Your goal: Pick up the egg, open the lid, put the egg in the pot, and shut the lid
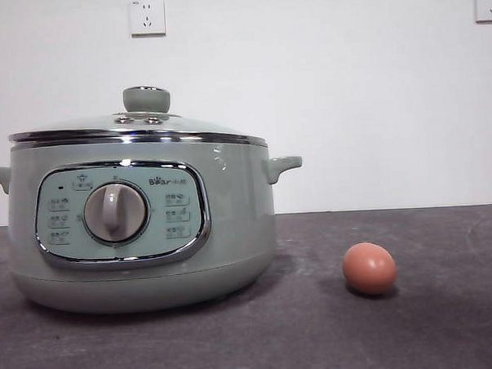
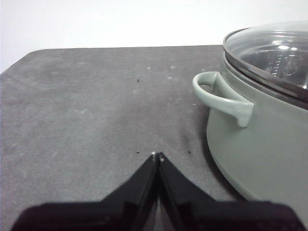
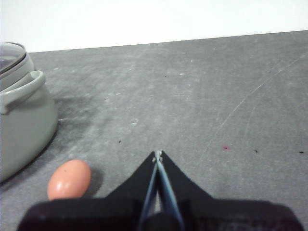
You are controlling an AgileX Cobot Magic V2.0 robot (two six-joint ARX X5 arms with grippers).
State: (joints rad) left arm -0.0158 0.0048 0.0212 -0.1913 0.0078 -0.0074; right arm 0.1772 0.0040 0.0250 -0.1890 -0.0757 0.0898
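The pot (image 1: 231,226) has a smooth, glossy sage-green shell with a polished chrome frame around its panel. The lid (image 1: 88,124) is clear glass rimmed in shiny metal. The egg (image 1: 370,268) looks matt. The desk (image 1: 448,323) is dark, rough and scuffed.

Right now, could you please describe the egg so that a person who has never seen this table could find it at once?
Find the big pale green pot with its glass lid on the dark table. Beside it, apart from it and on the side away from its dial panel's middle, lies the egg. It is the only small, reddish-brown, oval thing there.
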